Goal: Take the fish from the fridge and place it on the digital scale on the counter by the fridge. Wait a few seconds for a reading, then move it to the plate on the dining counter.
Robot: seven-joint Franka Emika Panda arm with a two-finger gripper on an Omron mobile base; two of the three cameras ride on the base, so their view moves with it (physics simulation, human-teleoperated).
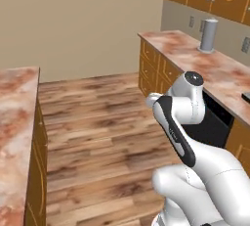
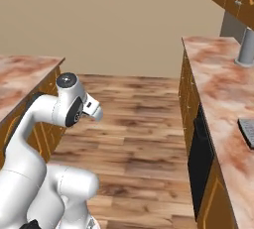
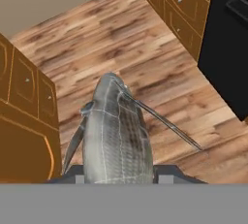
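Grey scaled fish [image 3: 116, 136] is pinched in the pincer [image 3: 118, 178], carried high over the wooden plank floor [image 3: 145, 58] for transit between counters.

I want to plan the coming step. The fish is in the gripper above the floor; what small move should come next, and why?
Probably keep the grip shut and carry on toward a counter. In the hand view the gripper holds the fish over bare wooden floor, between orange cabinets, so releasing here would drop it. Neither a scale nor a plate is visible yet.
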